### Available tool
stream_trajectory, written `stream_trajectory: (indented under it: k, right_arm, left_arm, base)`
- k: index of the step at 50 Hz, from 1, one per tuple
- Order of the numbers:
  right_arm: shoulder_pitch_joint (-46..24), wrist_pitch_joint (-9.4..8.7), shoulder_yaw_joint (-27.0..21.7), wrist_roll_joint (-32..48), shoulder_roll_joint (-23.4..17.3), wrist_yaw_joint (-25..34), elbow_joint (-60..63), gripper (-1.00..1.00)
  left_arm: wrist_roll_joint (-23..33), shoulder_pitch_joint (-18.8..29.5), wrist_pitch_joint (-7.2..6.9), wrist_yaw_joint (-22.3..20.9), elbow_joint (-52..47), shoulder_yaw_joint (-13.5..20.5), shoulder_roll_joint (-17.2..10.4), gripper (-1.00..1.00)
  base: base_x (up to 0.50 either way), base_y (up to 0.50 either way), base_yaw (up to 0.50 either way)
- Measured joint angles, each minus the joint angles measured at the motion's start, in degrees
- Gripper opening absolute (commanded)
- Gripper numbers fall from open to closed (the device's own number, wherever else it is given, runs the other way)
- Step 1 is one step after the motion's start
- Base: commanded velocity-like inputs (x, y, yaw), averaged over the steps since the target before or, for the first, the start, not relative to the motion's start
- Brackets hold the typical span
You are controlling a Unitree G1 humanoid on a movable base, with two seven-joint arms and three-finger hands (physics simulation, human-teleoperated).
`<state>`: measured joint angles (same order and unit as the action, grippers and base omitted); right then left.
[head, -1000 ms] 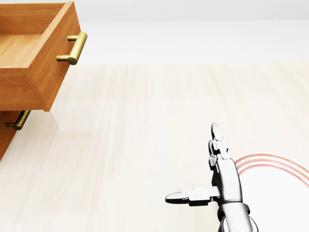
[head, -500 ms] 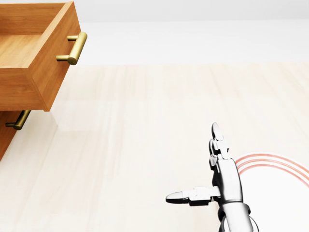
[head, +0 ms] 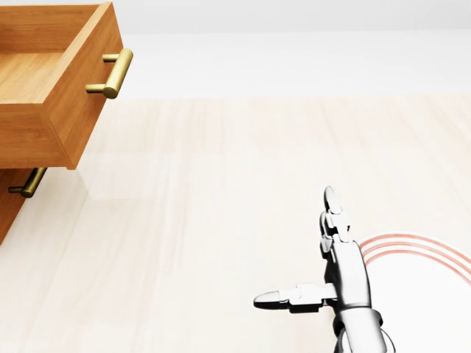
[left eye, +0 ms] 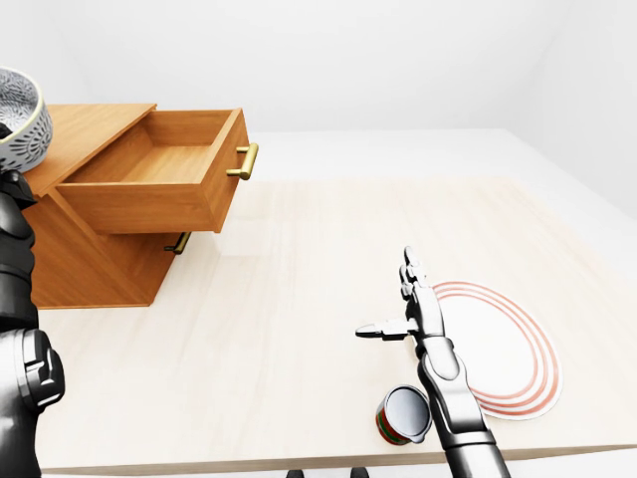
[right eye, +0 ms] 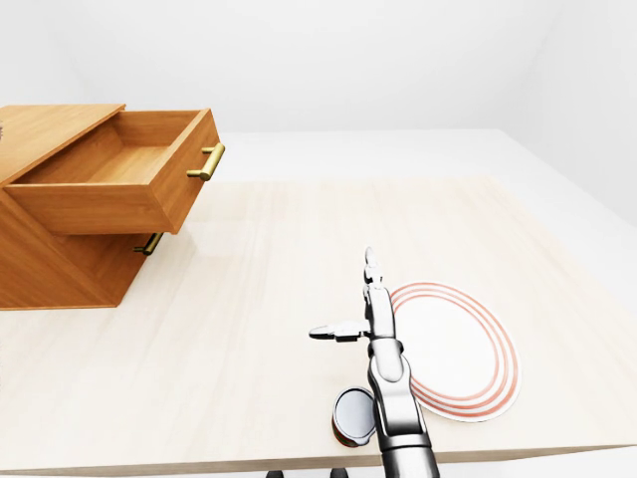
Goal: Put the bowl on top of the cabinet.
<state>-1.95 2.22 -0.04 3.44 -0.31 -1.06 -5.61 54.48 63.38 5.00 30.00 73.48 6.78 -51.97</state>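
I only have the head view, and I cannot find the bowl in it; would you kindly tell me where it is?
Observer: The bowl is at the left-eye view's left edge, up beside the cabinet top.
Operator: Thank you. What holds it?
Observer: A dark left arm stands beneath it; its fingers do not show.
Operator: Is anything near the right hand?
Observer: Yes, a can lies beside that forearm, near the plate.

Silver right arm [left eye: 444, 374], slim jointed fingers [left eye: 409, 284]; glossy black left arm [left eye: 14, 269].
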Motion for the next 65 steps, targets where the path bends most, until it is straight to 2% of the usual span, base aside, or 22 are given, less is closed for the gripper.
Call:
stream_trajectory:
  k: [23, 24, 25, 46, 65]
  right_arm:
    - [-0.13, 0.24, -0.04, 0.12, -0.01, -0.21, -0.46, 1.0]
    - [-0.14, 0.25, -0.04, 0.12, -0.01, -0.21, -0.49, 1.0]
    - [-0.15, 0.26, -0.05, 0.12, -0.02, -0.22, -0.51, 1.0]
    - [-0.36, 0.56, -0.01, 0.24, -0.01, -0.32, -1.1, 1.0]
    - [-0.57, 0.63, -0.01, 0.38, -0.01, -0.45, -1.46, 1.0]
  left_arm:
    - [1.48, -0.67, 0.0, 0.0, -0.98, 1.0, 0.22, -0.91]
    - [1.5, -0.69, 0.0, 0.0, -1.0, 1.02, 0.22, 0.44]
    - [1.43, -0.73, 0.01, -0.02, -0.99, 0.91, 0.22, 1.0]
    - [1.75, 3.61, 0.0, 0.0, -1.53, 1.05, -1.49, 1.0]
    - [0.11, 2.33, 0.0, 0.0, -3.98, 1.61, -1.42, 1.0]
  base:
    - [0.0, 0.0, 0.0]
    - [0.0, 0.0, 0.0]
    - [0.0, 0.0, -0.01]
    - [0.0, 0.0, 0.0]
    - [0.0, 0.0, 0.0]
